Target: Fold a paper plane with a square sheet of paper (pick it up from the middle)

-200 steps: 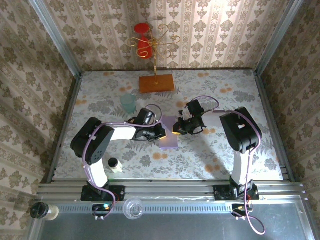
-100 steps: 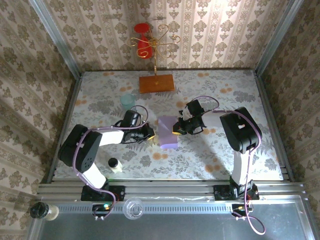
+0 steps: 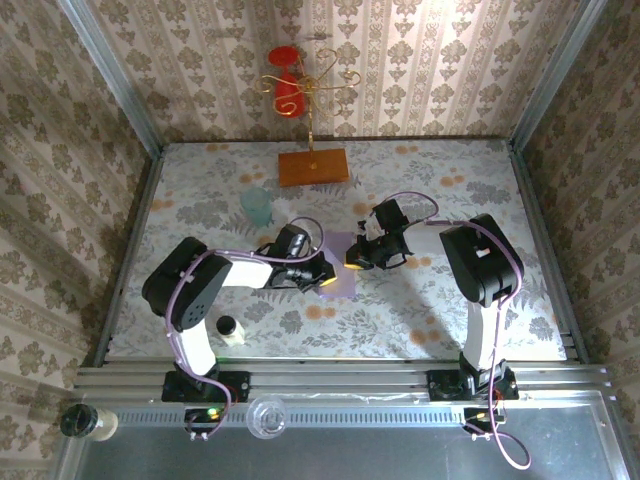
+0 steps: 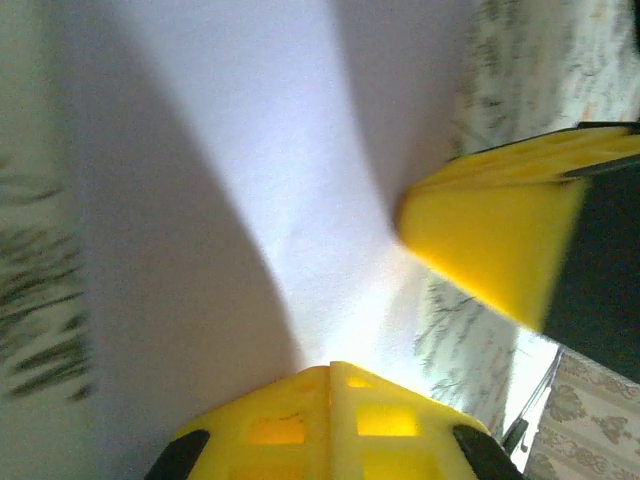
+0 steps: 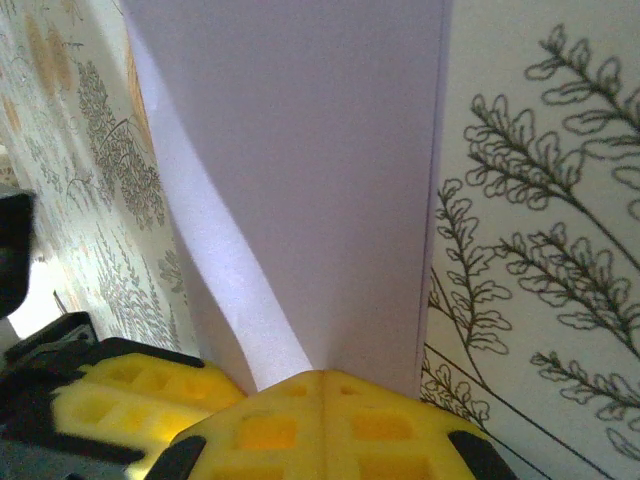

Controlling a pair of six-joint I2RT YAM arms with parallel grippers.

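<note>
The square sheet of paper (image 3: 341,250), pale lilac, lies partly folded at the table's middle between the two grippers. My left gripper (image 3: 323,277) is shut, its yellow tips resting on the sheet's left part (image 4: 250,200). My right gripper (image 3: 353,259) is shut too, and its tips press on the sheet from the right. In the right wrist view the paper (image 5: 330,170) shows a straight edge on the right and a raised, lit flap on the left that runs down to my shut tips (image 5: 322,378). The other arm's yellow fingers (image 4: 490,240) touch the sheet close by. No paper plane shape is visible.
An orange-brown wooden board (image 3: 313,167) with a gold wire stand (image 3: 303,88) sits at the back. A pale teal cup (image 3: 256,205) stands just behind my left arm. A small white bottle (image 3: 228,330) is near the left base.
The left gripper was on the paper, drew back to the left, and has come back right onto it. The sheet spread wider meanwhile and looks narrower again. The right gripper stayed put.
</note>
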